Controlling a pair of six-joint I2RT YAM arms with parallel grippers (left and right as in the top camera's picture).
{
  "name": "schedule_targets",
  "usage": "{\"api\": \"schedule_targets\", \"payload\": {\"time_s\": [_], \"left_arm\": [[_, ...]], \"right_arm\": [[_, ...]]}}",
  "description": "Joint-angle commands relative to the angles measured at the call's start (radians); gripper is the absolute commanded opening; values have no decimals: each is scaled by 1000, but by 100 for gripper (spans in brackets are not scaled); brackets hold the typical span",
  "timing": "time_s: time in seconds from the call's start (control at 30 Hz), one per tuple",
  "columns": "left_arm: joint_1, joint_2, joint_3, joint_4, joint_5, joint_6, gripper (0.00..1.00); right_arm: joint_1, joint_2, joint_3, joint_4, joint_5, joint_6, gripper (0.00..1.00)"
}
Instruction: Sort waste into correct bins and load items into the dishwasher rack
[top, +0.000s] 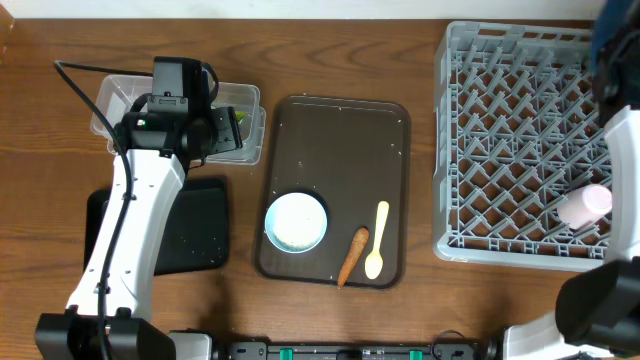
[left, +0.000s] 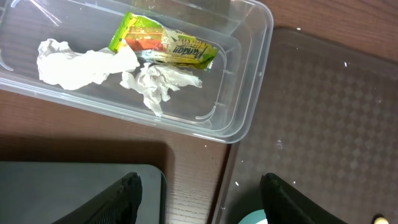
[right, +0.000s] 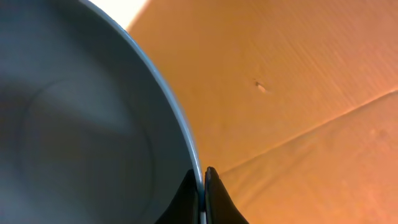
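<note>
My left gripper (left: 200, 180) hangs open and empty over the near edge of the clear tub (left: 249, 93). In the tub lie a green-and-orange wrapper (left: 163, 45) and crumpled white tissue (left: 81, 62). The black tray (top: 195, 230) lies in front of it. On the brown tray (top: 340, 140) sit a white bowl (top: 296, 221), a carrot (top: 352, 255) and a cream spoon (top: 377, 240), with a few rice grains (left: 346, 63). My right gripper (right: 204, 169) is shut on the rim of the dark blue plate (right: 87, 124), held above the far right corner of the grey rack (top: 500, 130). A pink cup (top: 583, 205) lies in the rack.
The brown tray's rim (left: 231, 163) runs just right of the tub's corner. A strip of bare wooden table (left: 189, 180) shows between the black tray and the brown tray. My left arm (top: 130, 220) crosses over the black tray.
</note>
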Motion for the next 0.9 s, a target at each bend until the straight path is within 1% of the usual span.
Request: {"api": "schedule_targets", "payload": {"time_s": [0.0, 0.23, 0.53, 0.77, 0.87], "left_arm": [[3, 3, 9, 1, -9, -10, 64], [3, 3, 9, 2, -9, -10, 64], [3, 3, 9, 2, -9, -11, 64], [3, 3, 9, 2, -8, -11, 64], [3, 3, 9, 5, -8, -12, 64]], "right_arm": [[-55, 39, 9, 34, 32, -89, 1], [-126, 141, 9, 106, 69, -167, 1], [-137, 249, 9, 129, 70, -168, 1], [-119, 296, 8, 118, 70, -162, 1], [-104, 296, 8, 109, 70, -106, 1]]}}
